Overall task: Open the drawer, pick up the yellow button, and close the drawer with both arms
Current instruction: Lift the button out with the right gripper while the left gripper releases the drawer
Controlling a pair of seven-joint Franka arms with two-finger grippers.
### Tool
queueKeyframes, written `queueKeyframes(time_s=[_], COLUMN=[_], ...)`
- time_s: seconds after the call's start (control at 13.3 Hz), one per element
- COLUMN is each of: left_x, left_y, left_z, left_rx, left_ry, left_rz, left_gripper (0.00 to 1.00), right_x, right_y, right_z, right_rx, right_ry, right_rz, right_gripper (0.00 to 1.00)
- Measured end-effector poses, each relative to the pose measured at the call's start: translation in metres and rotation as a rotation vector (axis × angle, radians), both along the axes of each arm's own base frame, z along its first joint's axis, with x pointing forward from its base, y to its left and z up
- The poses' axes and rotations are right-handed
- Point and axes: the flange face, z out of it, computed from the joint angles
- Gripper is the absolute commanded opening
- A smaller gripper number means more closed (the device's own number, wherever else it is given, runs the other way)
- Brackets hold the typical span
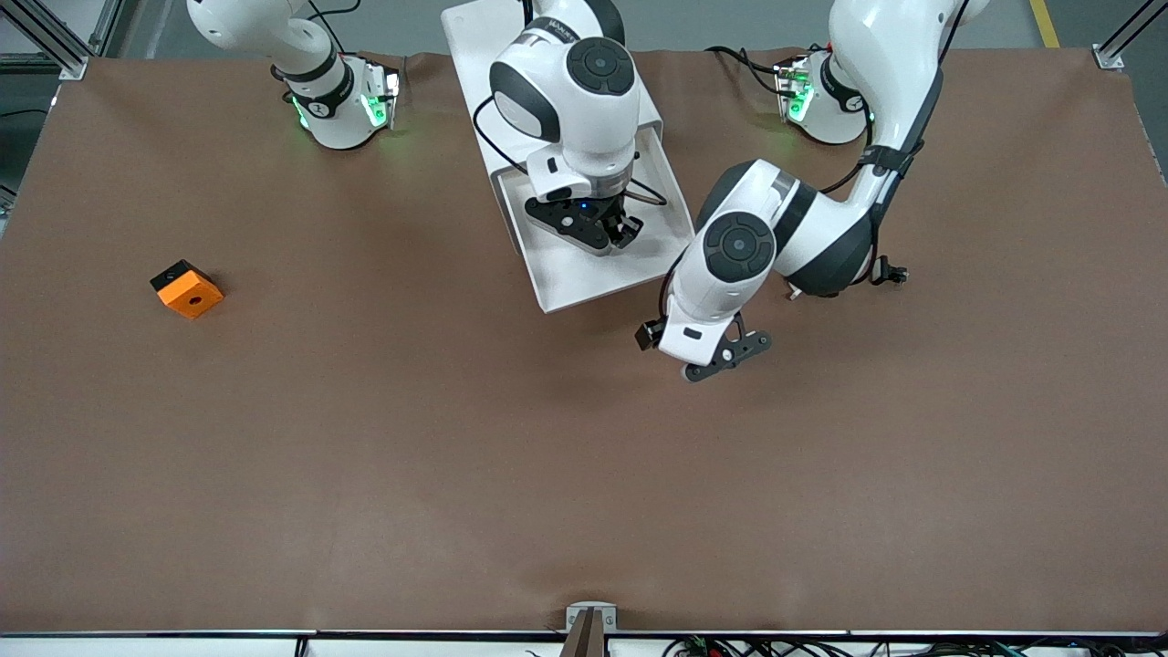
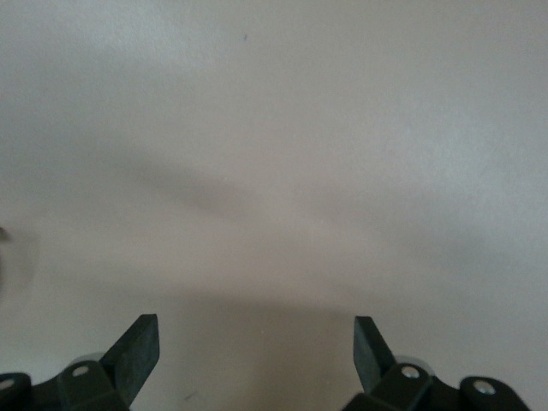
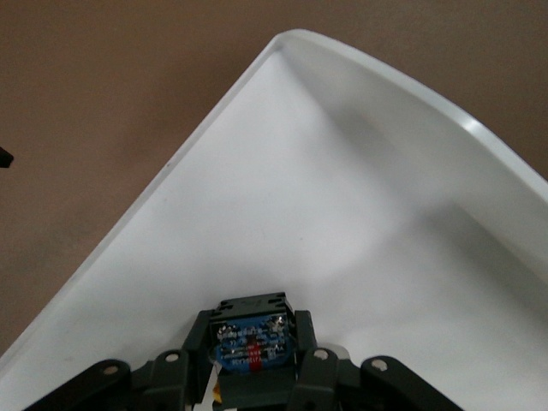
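From my remote station, the front view showed the white cabinet (image 1: 474,36) at 12 o'clock on the brown worktop (image 1: 456,456). Its drawer (image 1: 584,274) was pulled well out toward 6 o'clock, and its floor was bare where I could see it.

The right arm came in over the cabinet, and the right claw (image 1: 613,230) hung inside the open drawer, close above its floor. In the right wrist view the claw was closed on the button (image 3: 253,341). The button's dark body, with a blue and red patch on it, was pinched between the two fingers, and a sliver of orange-yellow showed just beneath. The drawer's white floor and a curved corner of its rim filled much of the rest of that view.

The left arm reached down from its base at about 1 o'clock. The left claw (image 2: 257,320) hovered over the worktop at roughly 4 o'clock from the drawer, near the front corner toward the left arm's end. Its fingers were spread wide with nothing between them, and they faced a plain pale surface I could not identify.

An orange block (image 1: 187,289) with a dark hole lay alone at 9 o'clock on the worktop, well apart from the cabinet.
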Motion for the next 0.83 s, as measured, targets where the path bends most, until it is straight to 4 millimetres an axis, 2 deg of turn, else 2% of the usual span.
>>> queueKeyframes(time_s=[0.15,0.3,0.38,0.6,0.83], left_x=[-0.007,-0.011,-0.013,-0.023,-0.048], left_y=[-0.004,-0.005,-0.005,-0.013,-0.032], left_z=[-0.001,-0.002,-0.002,-0.004,-0.012], left_rx=[0.000,0.002,0.003,0.000,-0.002], left_ry=[0.006,0.011,0.012,0.024,0.054], left_rz=[-0.011,-0.016,-0.018,-0.038,-0.079], left_gripper=[1.00,1.00,1.00,1.00,1.00], right_x=[0.010,0.040,0.061,0.127,0.172], right_y=[-0.008,-0.033,-0.054,-0.137,-0.222], right_z=[0.002,0.019,0.033,0.075,0.084], right_rx=[-0.001,-0.001,-0.009,0.003,0.003], right_ry=[0.007,0.041,0.057,0.074,0.098], right_rz=[0.017,0.053,0.083,0.200,0.320], right_gripper=[0.00,0.00,0.00,0.00,0.00])
